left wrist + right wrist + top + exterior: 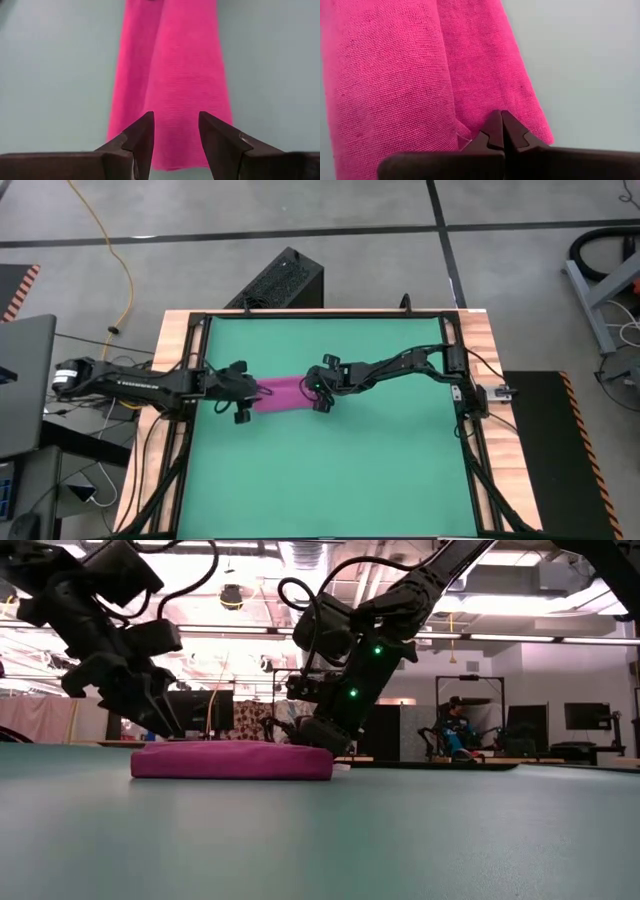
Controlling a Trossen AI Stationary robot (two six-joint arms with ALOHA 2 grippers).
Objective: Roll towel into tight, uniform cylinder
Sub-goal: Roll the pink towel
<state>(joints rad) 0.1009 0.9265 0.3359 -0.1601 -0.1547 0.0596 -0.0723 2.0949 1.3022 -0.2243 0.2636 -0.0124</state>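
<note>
Our left gripper (176, 131) hovers open over the pink roll (282, 395); our right gripper (501, 131), shut, presses its end; rolling looks nearly done.

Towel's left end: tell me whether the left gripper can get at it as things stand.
Probably yes. The left gripper hangs open right over that end of the towel, nothing lying between them. The right gripper is shut at the opposite end, out of the way.
</note>
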